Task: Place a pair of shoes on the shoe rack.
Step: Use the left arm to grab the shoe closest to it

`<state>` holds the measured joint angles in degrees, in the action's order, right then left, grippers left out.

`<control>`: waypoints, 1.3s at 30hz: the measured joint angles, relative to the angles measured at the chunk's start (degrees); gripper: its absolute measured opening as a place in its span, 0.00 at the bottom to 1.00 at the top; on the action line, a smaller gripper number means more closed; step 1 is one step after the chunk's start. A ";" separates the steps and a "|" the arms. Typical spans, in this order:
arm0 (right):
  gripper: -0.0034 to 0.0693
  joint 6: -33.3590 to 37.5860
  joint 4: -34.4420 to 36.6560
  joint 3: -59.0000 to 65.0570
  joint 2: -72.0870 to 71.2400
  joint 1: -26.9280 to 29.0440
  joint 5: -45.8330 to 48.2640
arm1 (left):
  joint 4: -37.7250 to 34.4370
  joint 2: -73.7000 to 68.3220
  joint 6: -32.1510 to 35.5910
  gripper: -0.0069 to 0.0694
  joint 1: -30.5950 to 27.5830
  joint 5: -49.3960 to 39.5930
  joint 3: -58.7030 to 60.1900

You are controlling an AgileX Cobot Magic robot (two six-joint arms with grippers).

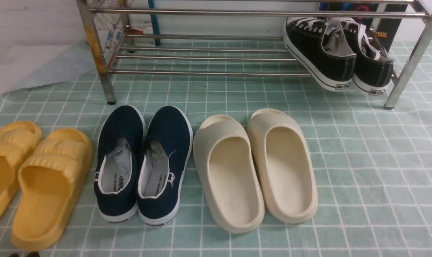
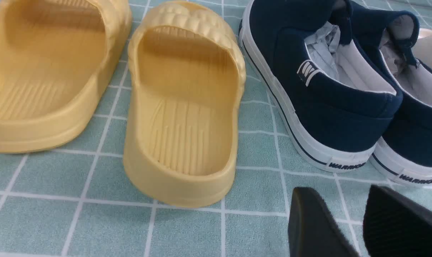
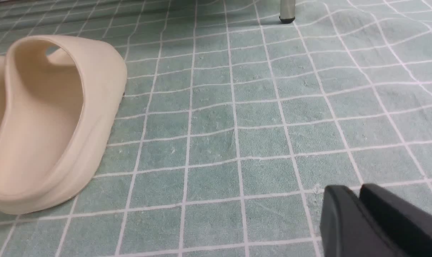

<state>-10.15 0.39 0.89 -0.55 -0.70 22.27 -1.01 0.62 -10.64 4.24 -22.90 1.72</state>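
One yellow slide point(image 1: 6, 160) cropped, shoe rack point(image 1: 251, 13) top cut off

Everything is lit brightly and evenly, as if from above. Only thin, soft shadows are seen under the blue shoes point(image 1: 165, 132) and the cream slides point(image 1: 219, 130) on the green cloth point(image 1: 362, 171). White streaks of glare are seen on the steel bars of the shoe rack point(image 1: 237, 13). The front view is sharp all over. In the wrist views, the left gripper point(image 2: 339, 192) and the right gripper point(image 3: 348, 190) are shown a bit blurred, being so close. The cloth far off in the right wrist view is dimmer.
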 joint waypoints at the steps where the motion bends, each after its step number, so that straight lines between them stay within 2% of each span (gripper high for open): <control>1: 0.22 0.00 0.00 0.00 0.00 0.00 0.00 | 0.00 0.00 0.00 0.40 0.00 0.06 0.00; 18: 0.23 0.00 0.00 0.00 0.00 0.00 0.00 | 0.00 0.00 0.00 0.40 0.00 0.18 0.00; 22: 0.23 0.00 0.00 0.00 0.00 0.00 0.00 | 0.00 0.00 0.00 0.40 0.00 3.24 0.00; 31: 0.24 0.00 0.00 0.00 0.00 0.00 0.00 | 0.00 0.00 0.00 0.40 0.00 30.27 0.00; 36: 0.24 0.00 0.00 0.00 0.00 0.00 0.00 | 0.00 0.00 -0.88 0.40 0.00 39.74 0.00; 39: 0.25 0.00 0.00 0.00 0.00 0.00 0.00 | 0.06 0.00 -9.51 0.40 0.00 52.09 0.00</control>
<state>-10.15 0.39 0.89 -0.55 -0.70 22.27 -0.95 0.62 -20.16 4.24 29.19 1.72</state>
